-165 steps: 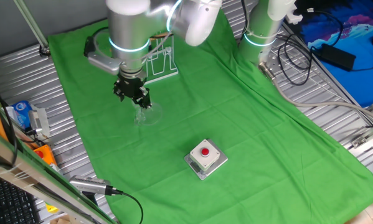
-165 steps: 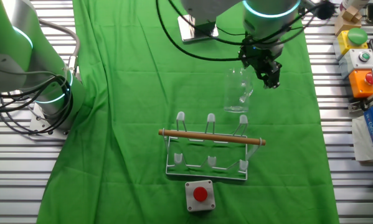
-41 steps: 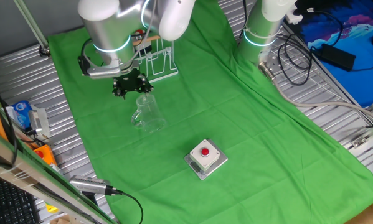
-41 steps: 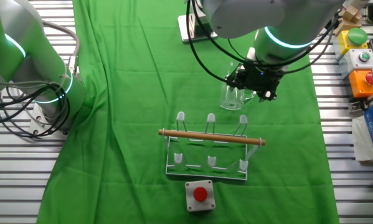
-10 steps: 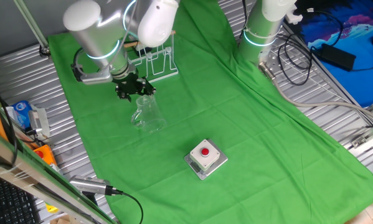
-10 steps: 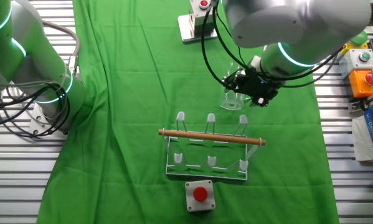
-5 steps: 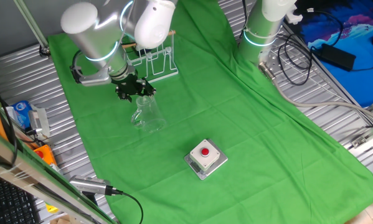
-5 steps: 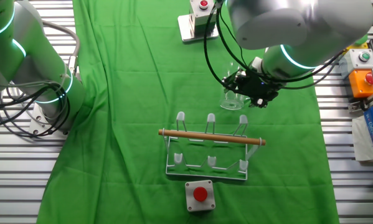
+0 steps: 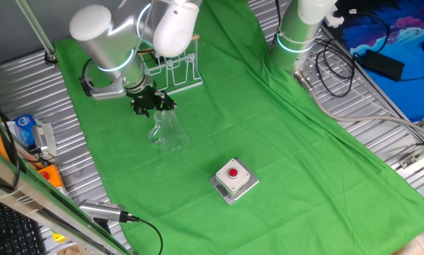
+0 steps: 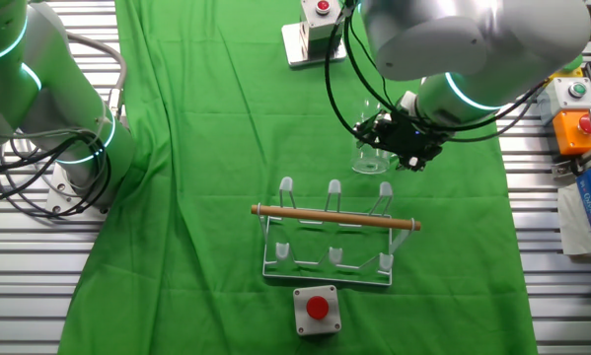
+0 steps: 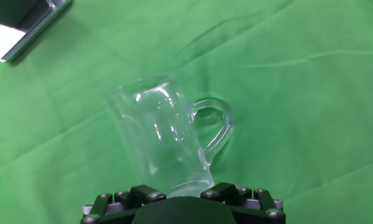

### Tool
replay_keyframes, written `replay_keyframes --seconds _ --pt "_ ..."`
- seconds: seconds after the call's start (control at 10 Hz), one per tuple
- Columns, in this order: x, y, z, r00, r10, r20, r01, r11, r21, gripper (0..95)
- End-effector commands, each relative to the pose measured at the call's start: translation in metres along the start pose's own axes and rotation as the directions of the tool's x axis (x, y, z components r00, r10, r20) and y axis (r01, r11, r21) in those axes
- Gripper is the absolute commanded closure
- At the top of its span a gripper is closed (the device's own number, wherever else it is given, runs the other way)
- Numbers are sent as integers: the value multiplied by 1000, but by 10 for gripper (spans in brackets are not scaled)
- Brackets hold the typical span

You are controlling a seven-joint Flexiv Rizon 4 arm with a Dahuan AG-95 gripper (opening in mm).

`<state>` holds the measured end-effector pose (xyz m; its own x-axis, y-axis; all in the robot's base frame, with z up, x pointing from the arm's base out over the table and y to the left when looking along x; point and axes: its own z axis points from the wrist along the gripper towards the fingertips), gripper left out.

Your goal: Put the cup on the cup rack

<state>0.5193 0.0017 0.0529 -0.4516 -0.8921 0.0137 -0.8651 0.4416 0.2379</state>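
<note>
I see the cup [image 11: 164, 137] standing on the green cloth [image 9: 268, 127] of the worktop, left of centre in one fixed view, its handle [image 11: 214, 127] toward the right in the hand view. My pincer [image 9: 153, 103] sits right at the cup's rim; I cannot tell whether it is gripping the glass. The rack [image 10: 332, 235] stands apart, below the cup in the other fixed view, with a red-button box [image 10: 317, 310] just under it.
</note>
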Motion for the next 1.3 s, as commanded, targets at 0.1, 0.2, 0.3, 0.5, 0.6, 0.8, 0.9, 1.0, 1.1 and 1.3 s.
replay_keyframes --seconds 0.1,0.2,0.3,0.5,0.6,0.8,0.9,1.0,1.1,1.3 --pt "1 -1 2 1000 0 9 0 1000 8 190" --pt "0 -2 3 1000 -1 18 0 1000 17 190" --pt "-1 -4 5 999 -1 32 0 1000 23 190" --pt "-2 -5 6 997 6 75 -8 999 34 190" --pt "-2 -5 6 996 2 93 -7 999 46 190" --pt "-2 -5 6 992 -23 126 6 991 136 0" --pt "-2 -5 6 992 -21 123 3 990 142 0" --pt "-2 -5 6 993 -31 118 14 989 144 0" --pt "-2 -5 6 993 -64 103 47 986 158 0" --pt "-2 -5 6 978 -200 62 185 964 192 0"
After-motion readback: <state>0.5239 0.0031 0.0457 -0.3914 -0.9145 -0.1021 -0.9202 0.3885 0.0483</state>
